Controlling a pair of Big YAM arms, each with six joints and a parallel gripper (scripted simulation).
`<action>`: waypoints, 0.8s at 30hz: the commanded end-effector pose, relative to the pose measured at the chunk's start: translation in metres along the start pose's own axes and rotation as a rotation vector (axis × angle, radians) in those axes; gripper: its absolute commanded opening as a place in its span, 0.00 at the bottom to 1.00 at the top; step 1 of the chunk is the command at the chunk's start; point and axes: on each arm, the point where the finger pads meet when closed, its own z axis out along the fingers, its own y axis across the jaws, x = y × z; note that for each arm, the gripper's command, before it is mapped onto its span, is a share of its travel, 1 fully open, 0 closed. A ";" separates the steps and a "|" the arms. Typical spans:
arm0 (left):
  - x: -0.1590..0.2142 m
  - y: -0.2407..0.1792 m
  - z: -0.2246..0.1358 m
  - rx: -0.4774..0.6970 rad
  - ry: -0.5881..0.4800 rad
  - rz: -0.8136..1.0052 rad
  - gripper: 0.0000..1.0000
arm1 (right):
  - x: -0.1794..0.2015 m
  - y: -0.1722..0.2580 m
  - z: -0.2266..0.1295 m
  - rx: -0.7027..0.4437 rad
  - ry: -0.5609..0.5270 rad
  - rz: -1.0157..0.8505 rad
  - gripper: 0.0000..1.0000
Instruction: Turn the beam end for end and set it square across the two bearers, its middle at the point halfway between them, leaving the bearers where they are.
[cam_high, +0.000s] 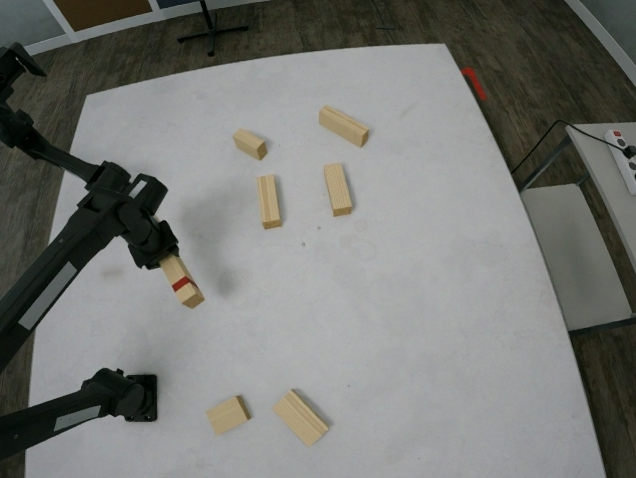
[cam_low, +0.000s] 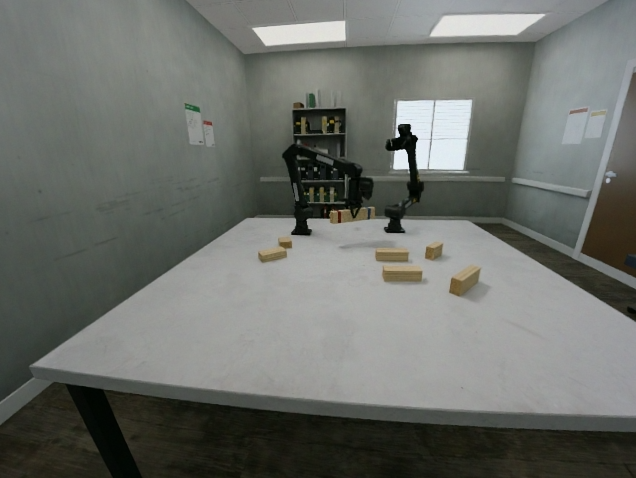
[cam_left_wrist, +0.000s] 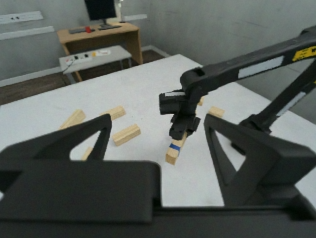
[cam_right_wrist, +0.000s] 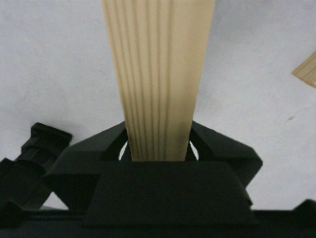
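Beam (cam_high: 173, 268) (cam_low: 341, 216) (cam_left_wrist: 174, 150) (cam_right_wrist: 159, 80) — aloft, in right gripper (cam_high: 165, 255) (cam_low: 354, 213) (cam_left_wrist: 181, 134) (cam_right_wrist: 159, 145)

A short pale wooden block (cam_high: 248, 142) (cam_low: 433, 250) (cam_left_wrist: 86, 154) and a long pale wooden block (cam_high: 342, 126) (cam_low: 464, 280) (cam_left_wrist: 73, 119) lie apart on the white worktop (cam_high: 411, 308) (cam_low: 329, 328) (cam_left_wrist: 145, 90). Well away, a stubby pale wooden block (cam_high: 226, 416) (cam_low: 284, 243) (cam_left_wrist: 216, 111) sits near a grooved pale wooden block (cam_high: 299, 418) (cam_low: 272, 254) (cam_left_wrist: 201, 101). Behind stands a grey shelf unit (cam_low: 319, 108).
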 end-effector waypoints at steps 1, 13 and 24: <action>-0.003 -0.004 -0.020 0.042 -0.028 -0.018 1.00 | -0.002 -0.011 0.022 0.012 -0.007 -0.012 0.33; -0.003 -0.004 -0.015 0.031 -0.017 -0.011 1.00 | -0.019 -0.024 0.069 0.029 -0.018 -0.012 0.33; -0.003 -0.004 -0.015 0.031 -0.017 -0.011 1.00 | -0.019 -0.014 0.124 0.027 -0.017 -0.010 0.33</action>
